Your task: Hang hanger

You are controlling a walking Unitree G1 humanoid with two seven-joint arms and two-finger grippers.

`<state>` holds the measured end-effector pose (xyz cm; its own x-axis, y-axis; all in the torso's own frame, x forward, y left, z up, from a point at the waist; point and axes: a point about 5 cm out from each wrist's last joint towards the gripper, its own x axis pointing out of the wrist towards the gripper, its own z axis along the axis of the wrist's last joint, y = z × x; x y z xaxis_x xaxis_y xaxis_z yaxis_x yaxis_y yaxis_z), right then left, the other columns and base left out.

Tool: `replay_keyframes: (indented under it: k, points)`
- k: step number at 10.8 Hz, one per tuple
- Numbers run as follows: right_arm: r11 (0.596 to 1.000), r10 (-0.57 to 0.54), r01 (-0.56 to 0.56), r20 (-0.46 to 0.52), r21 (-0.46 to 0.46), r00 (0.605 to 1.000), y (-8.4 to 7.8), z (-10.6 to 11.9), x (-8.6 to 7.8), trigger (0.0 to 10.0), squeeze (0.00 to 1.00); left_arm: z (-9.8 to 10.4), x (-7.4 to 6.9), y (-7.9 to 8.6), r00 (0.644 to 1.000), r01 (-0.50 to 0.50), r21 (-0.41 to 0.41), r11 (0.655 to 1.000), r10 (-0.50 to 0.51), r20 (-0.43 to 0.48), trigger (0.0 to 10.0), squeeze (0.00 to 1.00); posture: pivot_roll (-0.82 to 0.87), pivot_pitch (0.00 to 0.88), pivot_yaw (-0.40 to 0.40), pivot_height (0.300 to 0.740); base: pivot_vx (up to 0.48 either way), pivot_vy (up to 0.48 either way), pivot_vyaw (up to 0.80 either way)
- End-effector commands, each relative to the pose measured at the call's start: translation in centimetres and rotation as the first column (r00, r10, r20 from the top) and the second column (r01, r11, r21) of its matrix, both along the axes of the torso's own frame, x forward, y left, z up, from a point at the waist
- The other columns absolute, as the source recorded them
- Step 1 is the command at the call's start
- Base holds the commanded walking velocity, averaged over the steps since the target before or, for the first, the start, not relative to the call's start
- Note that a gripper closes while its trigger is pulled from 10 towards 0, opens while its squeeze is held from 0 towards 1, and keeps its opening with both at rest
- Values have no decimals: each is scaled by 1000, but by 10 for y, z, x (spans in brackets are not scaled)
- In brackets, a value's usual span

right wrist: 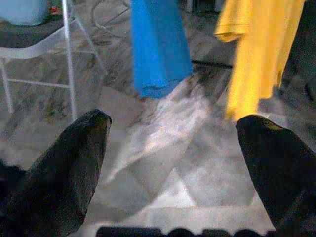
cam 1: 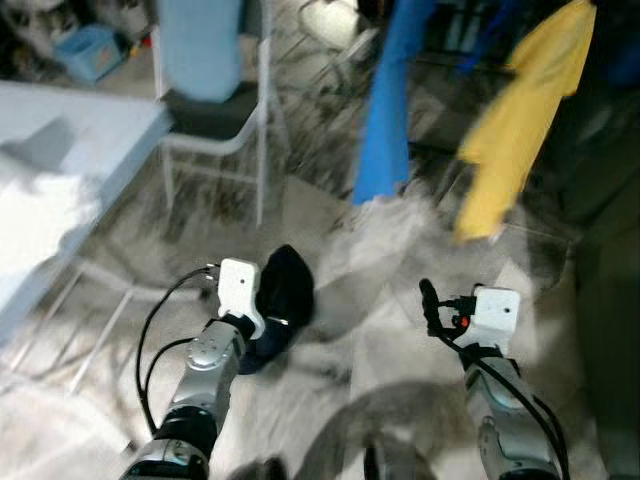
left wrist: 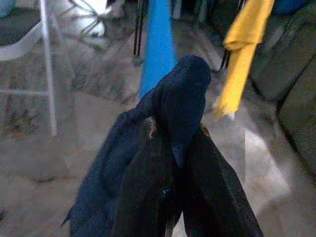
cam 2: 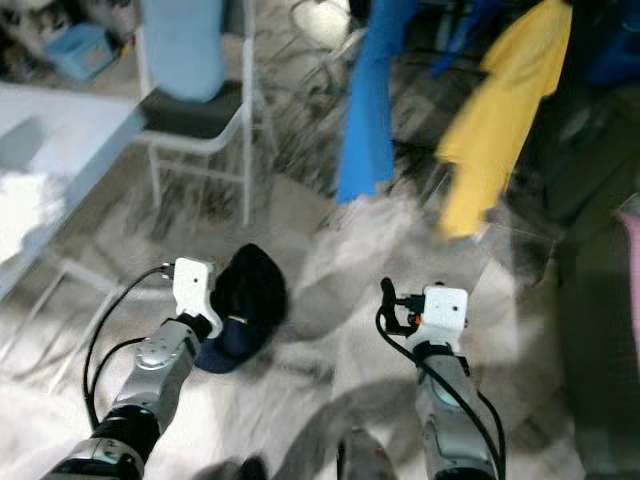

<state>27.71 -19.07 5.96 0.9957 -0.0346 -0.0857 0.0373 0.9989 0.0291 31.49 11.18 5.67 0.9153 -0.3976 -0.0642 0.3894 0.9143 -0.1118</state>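
Clamped between the closed fingers of the left gripper (left wrist: 173, 163) is a dark navy garment (left wrist: 168, 128), which is bunched over the fingertips and is carried low over the pale marbled floor (cam 1: 400, 330); in the head views it is seen as a dark bundle just beyond the left wrist, in front of the robot's left side. No hanger can be made out inside the cloth, since the pictures are blurred. The right gripper (right wrist: 173, 148) is held forward at about the same height on the robot's right, its jaws spread wide with nothing between them, the two black fingers (right wrist: 64, 163) being seen at either edge of the right wrist view. Ahead of both arms, a blue garment (cam 1: 390, 100) and a yellow garment (cam 1: 525, 110) are seen hanging side by side, the blue one to the left of the yellow, with their lower ends above the floor. A white-framed chair (cam 1: 215, 110) with a dark seat and a light blue back is placed further left, and the corner of a pale surface (cam 1: 70, 140) is seen beside it at the left edge.
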Motion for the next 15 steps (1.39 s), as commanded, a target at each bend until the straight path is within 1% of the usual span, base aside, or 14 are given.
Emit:
replay_keyframes:
  k: [1, 3, 4, 5, 6, 7, 8, 9, 10, 11, 12, 13, 14, 15]
  points:
    - [1000, -14, 14, -15, 2, 1000, -3, -3, -2, 10000, 0, -2, -2, -2, 1000, 11, 9, 1000, -11, -1, 10000, 0, -160, 153, 31, 740, 352, 0, 0]
    - [1000, -8, 8, -16, -3, 1000, -4, -2, 0, 10000, 0, -3, -2, -3, 1000, 10, 13, 1000, -10, -9, 10000, 0, -162, 142, 23, 740, 352, 0, 0]
    - [1000, -2, 1, -21, -12, 1000, -4, -3, 2, 10000, 0, -15, -4, 1, 997, 7, 74, 997, -1, -72, 10000, 0, -154, 117, 22, 740, 0, 0, 0]
    - [1000, 12, -12, -37, -14, 999, -2, -7, 3, 10000, 0, -20, -6, 7, 997, -21, 119, 993, 31, -76, 10000, 0, -153, 99, 20, 740, 0, 0, 0]
    - [999, 38, -39, -76, -10, 996, 1, -16, 3, 10000, 0, -31, -10, 23, 989, -76, 193, 978, 98, -109, 10000, 0, -141, 74, 16, 740, 0, 0, 0]
    - [998, 60, -61, -112, 2, 992, 5, -25, 1, 10000, 0, -40, -15, 37, 975, -132, 243, 961, 170, -142, 10000, 0, -137, 68, 15, 740, 0, 0, 0]
    - [995, 94, -95, -188, 6, 978, 9, -43, -5, 10000, 0, -56, -27, 51, 949, -168, 281, 945, 233, -215, 10000, 0, -137, 68, 15, 740, 0, 0, 0]
    - [991, 127, -130, -243, 3, 962, 13, -56, -10, 10000, 0, -68, -37, 59, 921, -187, 311, 932, 276, -274, 10000, 0, -109, 53, 4, 740, 0, 0, 0]
    - [986, 166, -165, -320, 32, 933, 20, -73, -18, 10000, 0, -87, -55, 63, 884, -156, 355, 922, 291, -367, 10000, 0, -100, 44, 1, 740, 0, 0, 0]
    - [983, 184, -178, -404, 53, 896, 26, -88, -27, 10000, 0, -104, -75, 67, 823, -143, 374, 916, 320, -470, 10000, 0, -103, 30, 7, 740, 0, 0, 0]
    - [986, 166, -131, -452, 108, 876, 28, -97, -32, 10000, 0, -109, -81, 70, 805, -140, 395, 908, 337, -489, 10000, 0, -108, 29, 10, 740, 0, 0, 0]
    - [988, 147, -107, -513, 108, 845, 30, -107, -41, 10000, 0, -109, -82, 70, 810, -110, 405, 908, 318, -492, 10000, 0, -107, 23, 17, 740, 0, 0, 0]
    - [986, 165, -131, -551, 100, 818, 35, -115, -51, 10000, 0, -108, -81, 71, 822, -78, 414, 907, 294, -488, 10000, 0, -110, 16, 29, 740, 0, 0, 0]
    - [984, 178, -156, -574, 88, 799, 38, -121, -59, 10000, 0, -109, -81, 72, 819, -77, 421, 904, 298, -490, 10000, 0, -106, 11, 36, 740, 0, 0, 0]
